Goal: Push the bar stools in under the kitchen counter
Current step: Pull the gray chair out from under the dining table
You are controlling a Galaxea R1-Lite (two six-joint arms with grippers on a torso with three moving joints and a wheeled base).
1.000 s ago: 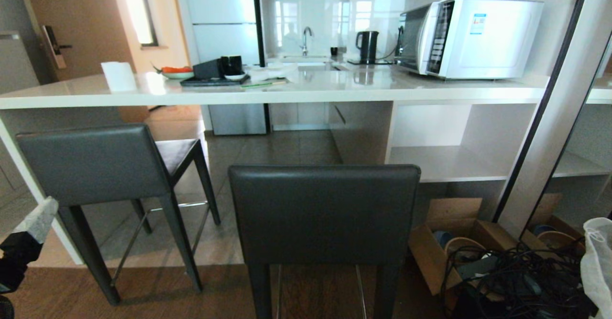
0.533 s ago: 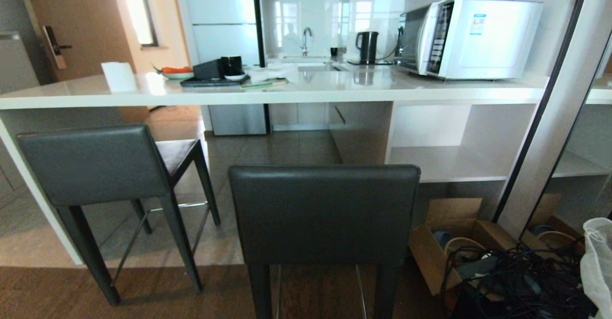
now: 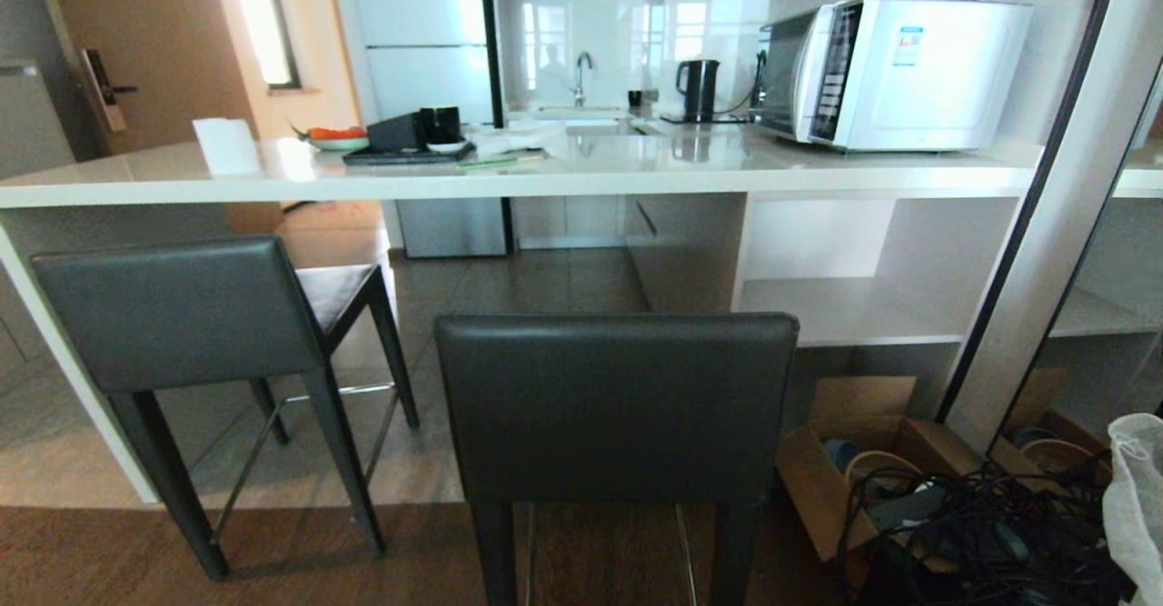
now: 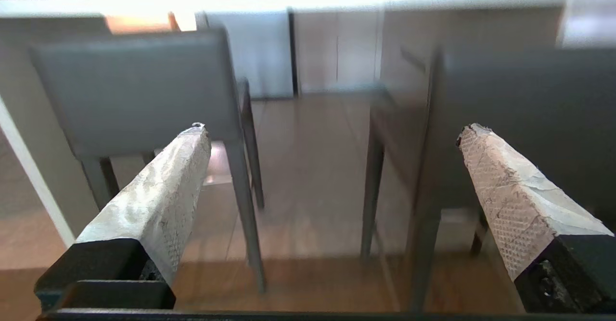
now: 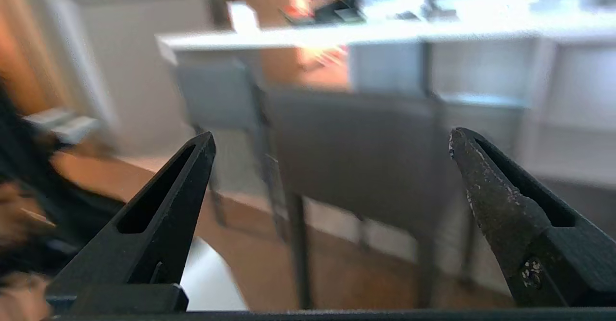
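Two bar stools are standing before the long white surface (image 3: 545,179), backrests turned toward the robot: the left stool (image 3: 182,315) is sitting partly under the edge and angled a little, while the nearer stool (image 3: 616,406) is standing squarely, well short of it. Both tools are hanging wide apart, gripping nothing (left tool (image 4: 332,133), right tool (image 5: 332,140)), pointing at the stools.

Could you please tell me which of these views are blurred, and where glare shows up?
Head view: sharp, with glare on the counter and the wall behind the tap. Left wrist view: stools soft. Right wrist view: heavily smeared, with a bright blown-out patch above the counter.
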